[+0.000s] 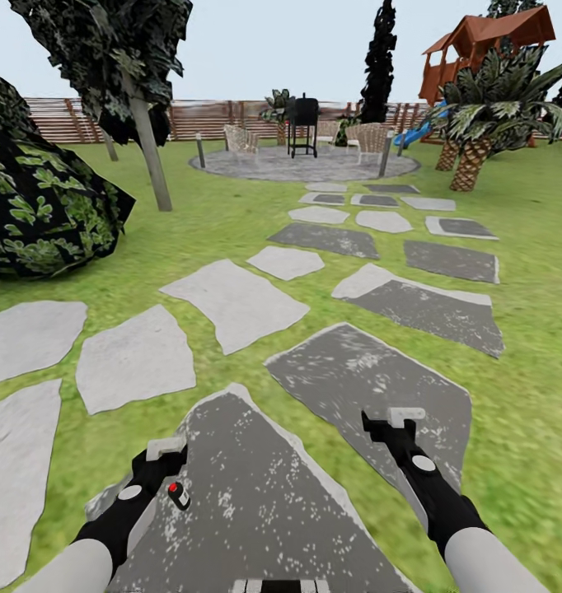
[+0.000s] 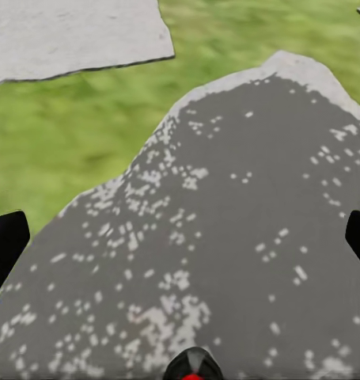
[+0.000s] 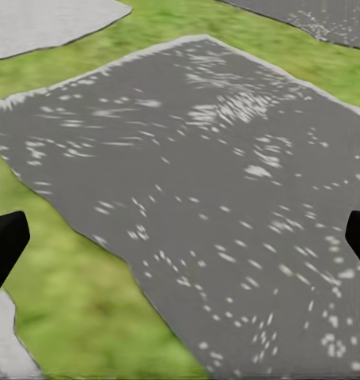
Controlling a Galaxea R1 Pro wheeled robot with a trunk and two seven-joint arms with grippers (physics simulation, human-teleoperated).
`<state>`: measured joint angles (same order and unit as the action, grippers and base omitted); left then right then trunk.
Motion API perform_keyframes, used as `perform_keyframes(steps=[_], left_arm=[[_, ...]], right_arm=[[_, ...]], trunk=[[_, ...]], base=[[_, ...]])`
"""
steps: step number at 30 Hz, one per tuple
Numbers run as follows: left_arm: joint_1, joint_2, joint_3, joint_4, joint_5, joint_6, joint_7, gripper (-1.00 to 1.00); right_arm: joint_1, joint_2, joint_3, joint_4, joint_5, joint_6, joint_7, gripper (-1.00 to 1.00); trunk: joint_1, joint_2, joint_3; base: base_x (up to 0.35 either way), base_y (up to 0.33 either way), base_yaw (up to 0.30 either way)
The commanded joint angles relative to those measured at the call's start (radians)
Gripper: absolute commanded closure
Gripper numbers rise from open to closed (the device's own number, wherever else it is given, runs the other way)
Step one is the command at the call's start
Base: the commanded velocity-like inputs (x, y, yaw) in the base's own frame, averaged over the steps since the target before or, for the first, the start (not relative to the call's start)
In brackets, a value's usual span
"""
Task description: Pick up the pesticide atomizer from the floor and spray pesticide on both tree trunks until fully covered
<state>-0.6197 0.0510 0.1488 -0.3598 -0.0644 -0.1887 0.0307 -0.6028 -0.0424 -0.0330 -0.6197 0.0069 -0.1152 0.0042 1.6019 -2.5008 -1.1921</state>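
The robot is in transit through the garden along the stone paving slabs (image 1: 231, 301), both arms held low over the dark slab (image 1: 256, 494) just ahead of its base. The left gripper (image 1: 166, 451) and right gripper (image 1: 405, 417) are released and carry nothing. The pesticide atomizer lies on the dark slab by the left gripper, so the next move, as I judge it, calls for picking it up there.

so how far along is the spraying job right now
Nothing looks done yet. The left gripper and right gripper hang empty, jaws spread, over the dark grey speckled paving slabs, so no atomizer is held. Picking it up from the dark slab beside the left gripper and spraying both trunks are left.
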Motion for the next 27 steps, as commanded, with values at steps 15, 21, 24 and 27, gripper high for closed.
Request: perform_keyframes(steps=[15, 21, 24, 27], left_arm=[[0.0, 0.0, 0.001, 0.001, 0.0, 0.002, 0.0, -1.0], [0.0, 0.001, 0.002, 0.001, 0.0, 0.002, 0.0, -1.0], [0.0, 0.001, 0.002, 0.001, 0.0, 0.002, 0.0, -1.0], [0.0, 0.001, 0.002, 0.001, 0.0, 0.002, 0.0, -1.0]], right_arm=[[0.0, -0.005, -0.001, 0.0, 0.001, -0.001, 0.002, -1.0], [0.0, -0.005, 0.0, 0.0, -0.001, -0.001, 0.001, -1.0], [0.0, -0.005, 0.0, 0.0, -0.001, -0.001, 0.0, -1.0], [0.0, -0.005, 0.0, 0.0, -0.001, -0.001, -0.001, -1.0]], trunk=[[0.007, -0.004, -0.06], [0.009, -0.005, -0.083], [0.011, -0.006, -0.095], [0.012, -0.006, -0.108]], base=[[0.0, 0.0, 0.0], [0.0, 0.0, 0.0], [0.0, 0.0, 0.0], [0.0, 0.0, 0.0]])
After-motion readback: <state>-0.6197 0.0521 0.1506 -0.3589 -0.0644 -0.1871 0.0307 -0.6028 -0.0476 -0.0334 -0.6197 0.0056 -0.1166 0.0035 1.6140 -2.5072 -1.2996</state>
